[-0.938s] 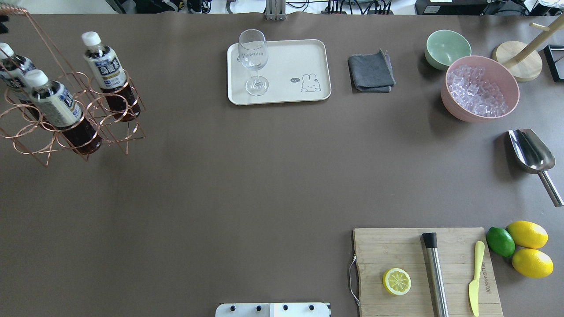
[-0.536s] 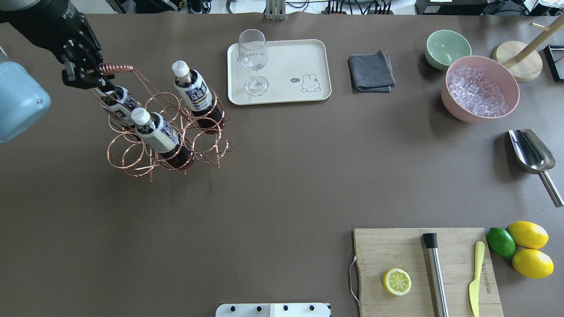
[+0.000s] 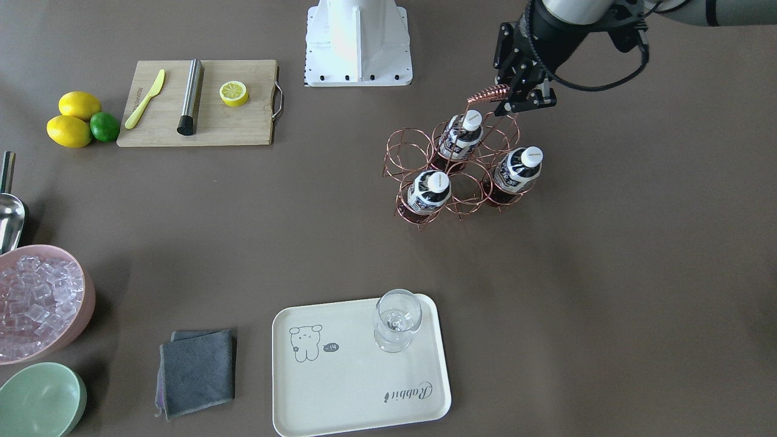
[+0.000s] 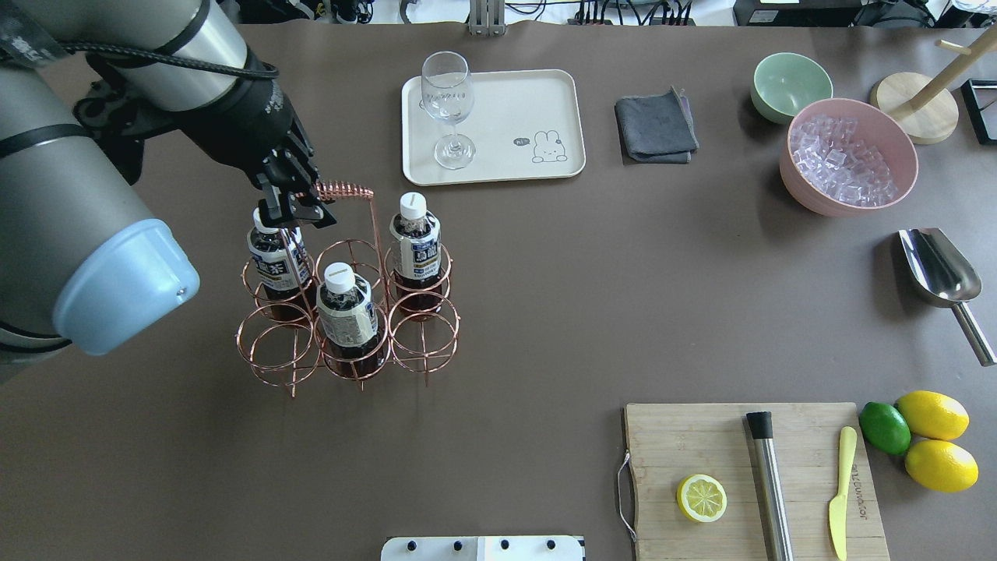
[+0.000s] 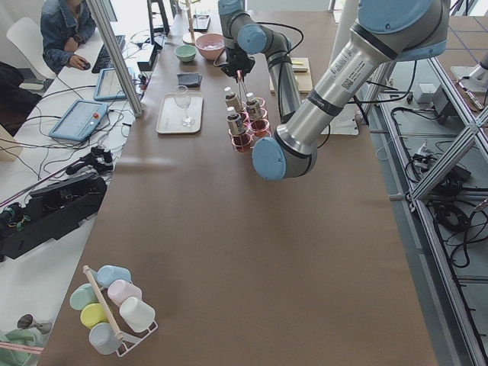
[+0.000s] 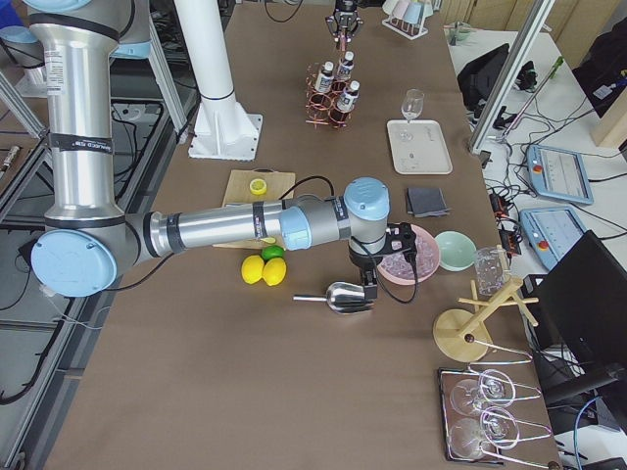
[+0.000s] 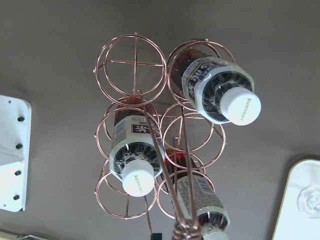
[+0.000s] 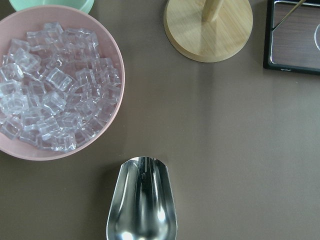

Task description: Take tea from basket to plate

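The copper wire basket [image 4: 269, 354] is on the left half of the table, holding three tea bottles [image 4: 415, 245] with white caps. It also shows in the front-facing view [image 3: 400, 152] and from above in the left wrist view [image 7: 132, 62]. My left gripper [image 4: 292, 204] is shut on the left end of the basket's coiled handle [image 4: 343, 189]. I cannot tell whether the basket rests on the table or hangs just above it. The cream plate [image 4: 506, 101] lies beyond the basket, at the back middle. My right gripper [image 6: 370, 284] shows only in the exterior right view, over the scoop; I cannot tell its state.
A wine glass [image 4: 448, 109] stands on the plate's left part. A grey cloth [image 4: 656, 126], green bowl [image 4: 790, 84] and pink bowl of ice [image 4: 849, 156] are at the back right. A steel scoop [image 4: 938, 269] and a cutting board [image 4: 802, 436] are on the right.
The basket with its three bottles has moved from the table's far left edge rightward and toward the robot. My left arm and gripper have come into view with it, holding its handle.
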Controlling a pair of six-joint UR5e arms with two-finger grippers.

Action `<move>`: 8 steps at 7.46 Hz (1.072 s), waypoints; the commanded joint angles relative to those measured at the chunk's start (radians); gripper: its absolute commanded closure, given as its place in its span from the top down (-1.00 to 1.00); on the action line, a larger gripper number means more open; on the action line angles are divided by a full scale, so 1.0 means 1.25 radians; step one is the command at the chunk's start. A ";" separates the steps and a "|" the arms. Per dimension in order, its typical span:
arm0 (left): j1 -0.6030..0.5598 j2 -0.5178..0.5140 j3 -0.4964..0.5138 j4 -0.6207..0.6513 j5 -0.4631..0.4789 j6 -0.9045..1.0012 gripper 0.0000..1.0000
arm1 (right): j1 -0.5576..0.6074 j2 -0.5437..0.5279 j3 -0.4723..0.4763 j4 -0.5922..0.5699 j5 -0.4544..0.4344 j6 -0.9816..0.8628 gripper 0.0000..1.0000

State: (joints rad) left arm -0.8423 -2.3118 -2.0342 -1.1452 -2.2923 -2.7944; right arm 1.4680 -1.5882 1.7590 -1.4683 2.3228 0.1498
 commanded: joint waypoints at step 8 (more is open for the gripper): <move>0.166 -0.067 0.120 -0.236 0.102 -0.108 -1.00 | -0.066 0.010 -0.008 0.231 0.168 0.013 0.95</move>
State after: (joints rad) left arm -0.6375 -2.3927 -1.8791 -1.4362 -2.1662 -2.9272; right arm 1.3876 -1.5746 1.7443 -1.2275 2.4937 0.1602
